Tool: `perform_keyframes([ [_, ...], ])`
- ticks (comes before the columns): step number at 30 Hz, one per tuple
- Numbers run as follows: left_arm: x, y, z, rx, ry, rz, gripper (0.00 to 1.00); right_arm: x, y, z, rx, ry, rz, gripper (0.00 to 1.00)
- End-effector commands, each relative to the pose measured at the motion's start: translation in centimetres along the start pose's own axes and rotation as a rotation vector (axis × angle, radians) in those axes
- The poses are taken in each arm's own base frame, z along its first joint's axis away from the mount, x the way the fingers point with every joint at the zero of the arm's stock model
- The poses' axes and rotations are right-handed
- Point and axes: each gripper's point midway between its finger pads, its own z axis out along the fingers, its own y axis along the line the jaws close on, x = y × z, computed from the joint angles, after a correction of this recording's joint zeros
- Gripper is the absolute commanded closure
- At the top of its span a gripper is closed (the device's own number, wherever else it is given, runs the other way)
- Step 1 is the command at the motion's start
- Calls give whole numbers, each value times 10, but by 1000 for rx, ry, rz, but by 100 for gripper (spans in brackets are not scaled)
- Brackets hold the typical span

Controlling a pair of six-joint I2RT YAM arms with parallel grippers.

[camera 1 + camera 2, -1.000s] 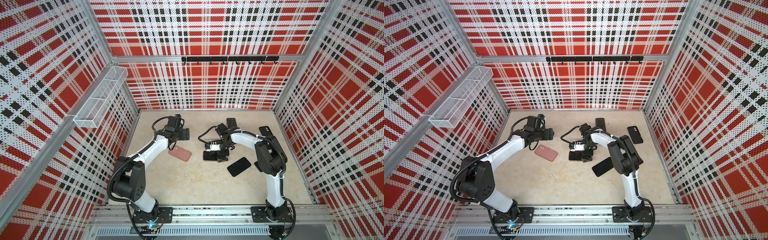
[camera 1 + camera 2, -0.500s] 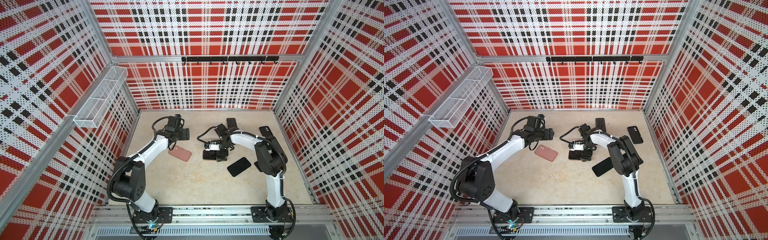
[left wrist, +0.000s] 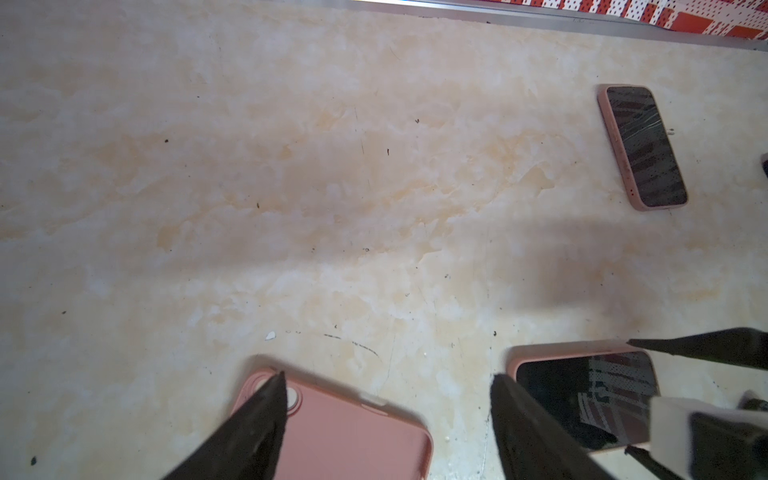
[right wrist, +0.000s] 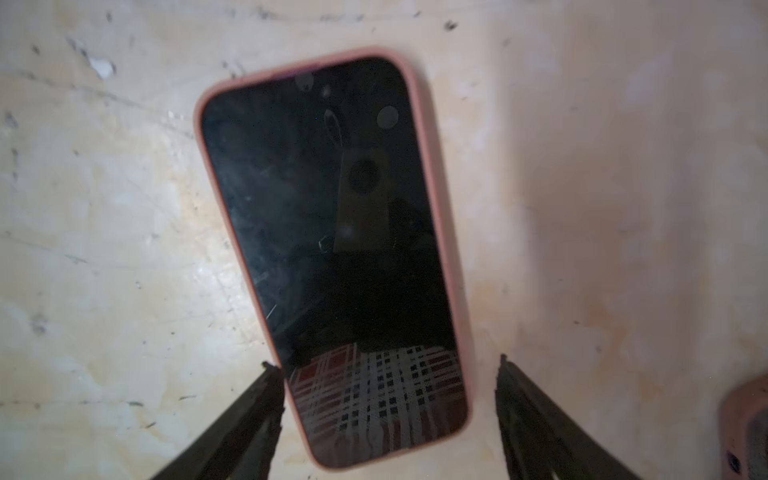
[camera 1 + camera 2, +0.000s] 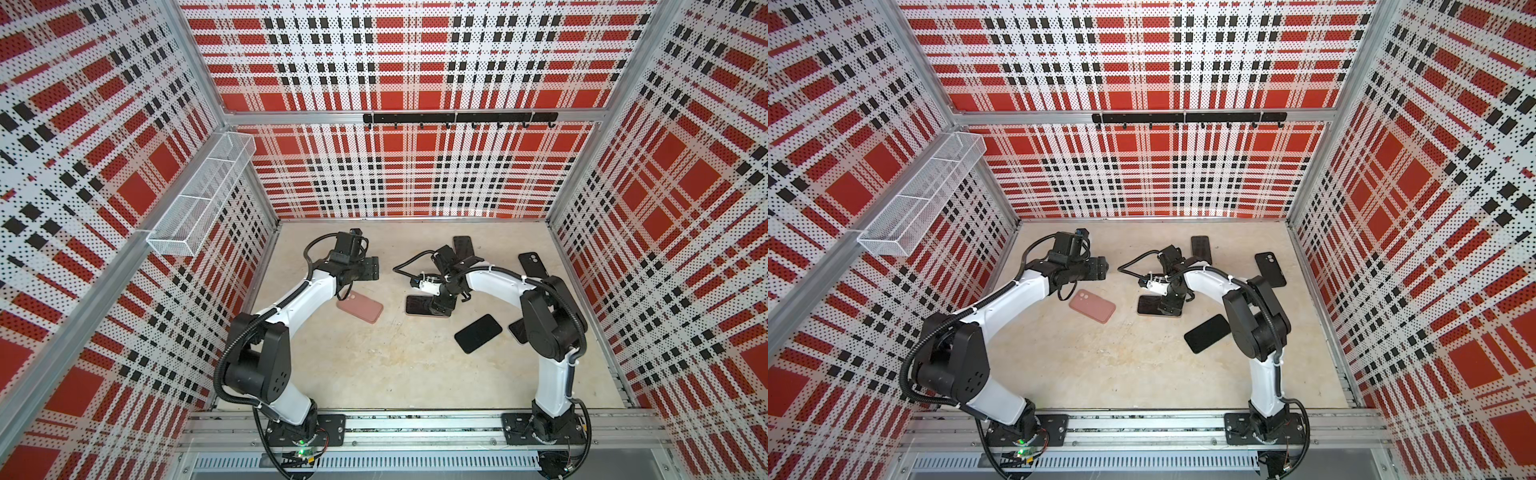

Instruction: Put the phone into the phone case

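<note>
I am reading the table point(image 5: 374, 365) from the left. The left gripper point(image 3: 388, 376) is hanging with its jaws spread wide and nothing between them, high over the table near a pink case point(image 5: 359, 307) lying back-up at about 9 o'clock from the table's middle. I cannot tell whether that case is hiding a handset underneath.

Near the middle, the phone point(image 4: 332, 208) is lying screen-up inside the phone case point(image 3: 561, 352), with a pink rim showing all round the glass in the right wrist view, so I am judging this one seated. The right gripper point(image 4: 386, 361) is straddling its near end with jaws apart: one fingertip is just beside the rim, the other is clear of it, and it is gripping nothing.

Further right, a bare black phone point(image 5: 478, 332) is lying at about 4 o'clock and a dark handset point(image 5: 534, 266), camera side up, at 2 o'clock. Another pink-rimmed phone point(image 3: 642, 145) is sitting at 1 o'clock.

I am treating the central pairing as finished. At most a press to confirm the corners is left, and perhaps the uncased black phone.
</note>
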Motion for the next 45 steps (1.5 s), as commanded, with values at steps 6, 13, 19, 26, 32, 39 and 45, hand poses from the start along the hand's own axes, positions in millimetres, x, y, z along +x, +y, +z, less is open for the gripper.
perform_keyframes([
  [6, -6, 1, -9, 18, -27, -8, 20, -25, -18, -46, 134, -151, 176, 18],
  [13, -6, 5, -9, 14, -26, -14, 21, 1, 18, -28, -29, -51, -58, 0],
  [19, -6, 7, -7, 9, -22, -15, 21, 19, 23, -5, -127, 50, -145, 0],
  [26, -6, 11, -6, 4, -20, -23, 21, 21, 15, 14, -144, 63, -177, 0],
  [32, -8, 13, -8, 8, -25, -30, 21, 22, 8, 27, -139, 83, -181, 0],
  [39, -11, 14, -11, 14, -35, -36, 21, 22, 19, 37, -234, 93, -173, 0],
  [45, -12, 13, -12, 20, -39, -38, 21, 31, 22, 47, -255, 134, -146, 4],
])
